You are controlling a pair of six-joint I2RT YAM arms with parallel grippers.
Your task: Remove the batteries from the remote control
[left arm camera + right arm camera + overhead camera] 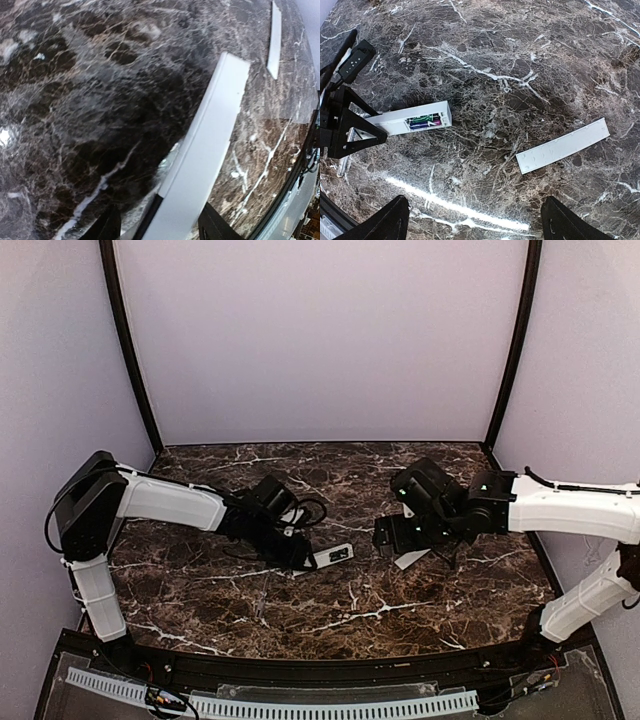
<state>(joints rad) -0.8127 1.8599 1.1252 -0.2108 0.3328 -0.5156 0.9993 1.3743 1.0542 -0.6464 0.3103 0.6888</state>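
Left gripper (161, 215) is opening around one end of the remote control (395, 121), with the bay exposed. The batteries (425, 120) sit inside. Right gripper (475, 207) hovers above, spread and empty, ready to pick. The cover (563, 146) lies apart.

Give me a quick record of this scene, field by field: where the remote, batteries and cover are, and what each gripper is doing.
remote control: battery bay open, opposite end between the left gripper's opening fingers
batteries: in the bay, not yet out
cover: off, flat on the marble table, apart from the remote control
left gripper: opening around the remote control
right gripper: open, holding nothing, above the table between remote control and cover
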